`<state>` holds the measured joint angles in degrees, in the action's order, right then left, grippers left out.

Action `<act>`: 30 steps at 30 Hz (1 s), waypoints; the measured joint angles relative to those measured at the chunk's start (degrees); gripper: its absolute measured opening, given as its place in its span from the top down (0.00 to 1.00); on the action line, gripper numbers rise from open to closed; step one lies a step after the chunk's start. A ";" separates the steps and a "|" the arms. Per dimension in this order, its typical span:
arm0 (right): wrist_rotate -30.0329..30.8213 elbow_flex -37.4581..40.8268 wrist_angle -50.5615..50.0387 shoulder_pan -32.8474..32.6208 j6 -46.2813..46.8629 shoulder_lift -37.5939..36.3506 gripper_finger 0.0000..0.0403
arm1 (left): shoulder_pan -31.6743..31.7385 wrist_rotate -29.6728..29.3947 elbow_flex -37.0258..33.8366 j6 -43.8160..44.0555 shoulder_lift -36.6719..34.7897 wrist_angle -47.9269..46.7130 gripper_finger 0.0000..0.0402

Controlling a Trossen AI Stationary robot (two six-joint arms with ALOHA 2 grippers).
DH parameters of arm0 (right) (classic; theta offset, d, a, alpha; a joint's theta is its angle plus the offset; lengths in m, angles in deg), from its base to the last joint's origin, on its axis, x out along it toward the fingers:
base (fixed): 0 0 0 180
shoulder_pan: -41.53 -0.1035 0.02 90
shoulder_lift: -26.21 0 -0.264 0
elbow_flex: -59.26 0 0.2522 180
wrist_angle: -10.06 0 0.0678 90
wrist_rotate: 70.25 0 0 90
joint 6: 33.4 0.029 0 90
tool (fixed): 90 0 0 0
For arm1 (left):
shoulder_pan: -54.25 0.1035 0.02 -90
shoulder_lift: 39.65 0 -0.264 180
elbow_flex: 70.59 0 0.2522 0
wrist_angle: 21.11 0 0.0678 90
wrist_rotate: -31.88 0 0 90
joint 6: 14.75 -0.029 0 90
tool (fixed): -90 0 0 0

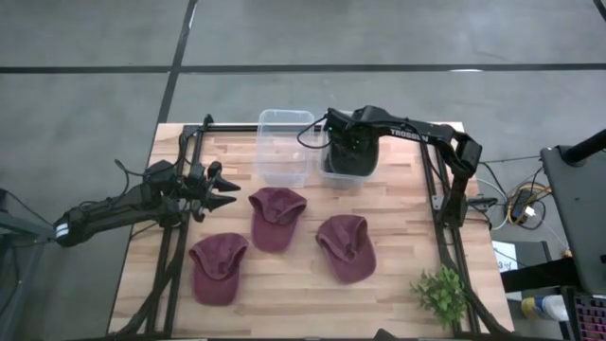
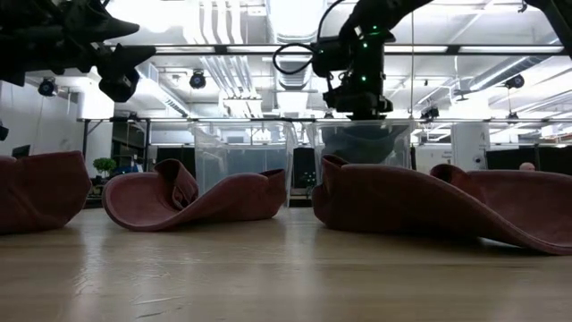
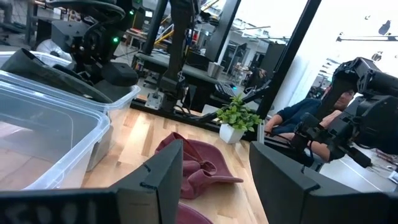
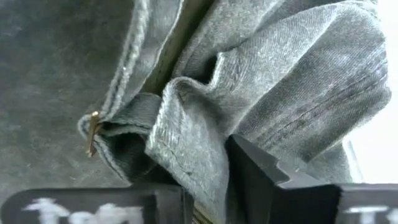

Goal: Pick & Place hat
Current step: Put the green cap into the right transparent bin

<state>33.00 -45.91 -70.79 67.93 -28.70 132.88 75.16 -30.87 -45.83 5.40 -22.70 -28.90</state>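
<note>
Three maroon caps (image 1: 277, 216), grey cap (image 4: 261, 74)

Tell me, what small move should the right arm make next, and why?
Probably open the right gripper and let go. Its fingers pinch a fold of the dark grey hat, and the high view shows it already down inside the right-hand clear bin. The left gripper waits open, beside the maroon hats.

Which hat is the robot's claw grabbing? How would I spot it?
Find the two clear bins at the table's far edge. The right bin holds the dark grey hat, with the right gripper shut on it. The other hats are maroon and lie on the table.
</note>
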 joint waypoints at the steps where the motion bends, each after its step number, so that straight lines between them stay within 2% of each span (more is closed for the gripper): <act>1: -0.05 0.00 -0.04 0.13 -0.32 0.00 0.78 | 0.00 -0.10 0.00 0.00 0.00 0.02 0.56; 12: -0.50 0.59 -0.26 1.79 -1.53 0.33 0.77 | -0.02 -0.17 0.00 -0.07 0.02 0.00 0.56; 19: -2.89 -0.71 -0.17 1.74 -3.39 0.21 0.77 | -0.02 -0.17 0.00 -0.57 0.09 0.02 0.56; 30: -3.30 -6.35 -2.60 1.74 -5.33 0.11 0.59 | -0.02 -0.17 0.00 -0.63 0.09 0.00 0.56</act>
<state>29.70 -52.26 -73.39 69.67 -34.03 132.99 75.14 -31.05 -45.83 4.76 -22.61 -28.90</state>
